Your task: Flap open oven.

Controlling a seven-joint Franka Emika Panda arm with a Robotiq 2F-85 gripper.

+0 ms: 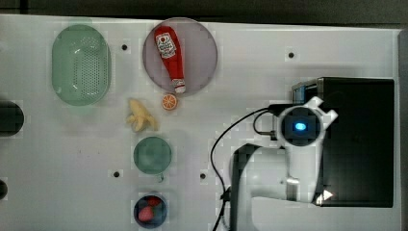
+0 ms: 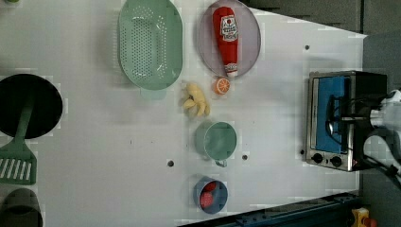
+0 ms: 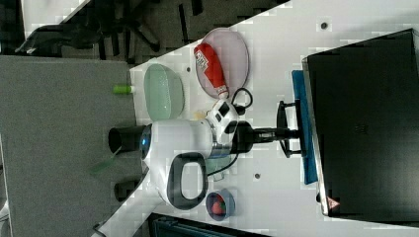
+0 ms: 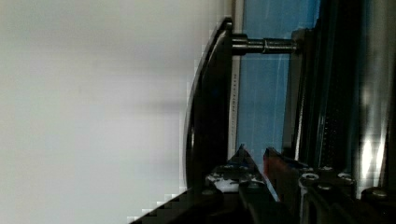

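oven front beneath arm

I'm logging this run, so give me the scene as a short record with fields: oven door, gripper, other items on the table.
oven door: the oven has its blue glass door upright and closed
handle: black bar in front of the door
gripper: the gripper is at the handle, jaws narrow around it
other items: ketchup bottle on a plate; green colander; banana

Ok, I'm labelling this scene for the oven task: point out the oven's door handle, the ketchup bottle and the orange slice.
oven door handle (image 3: 282,129), right view, middle of the bar.
ketchup bottle (image 1: 168,49), top view, its label.
orange slice (image 1: 169,101), top view, cut face.
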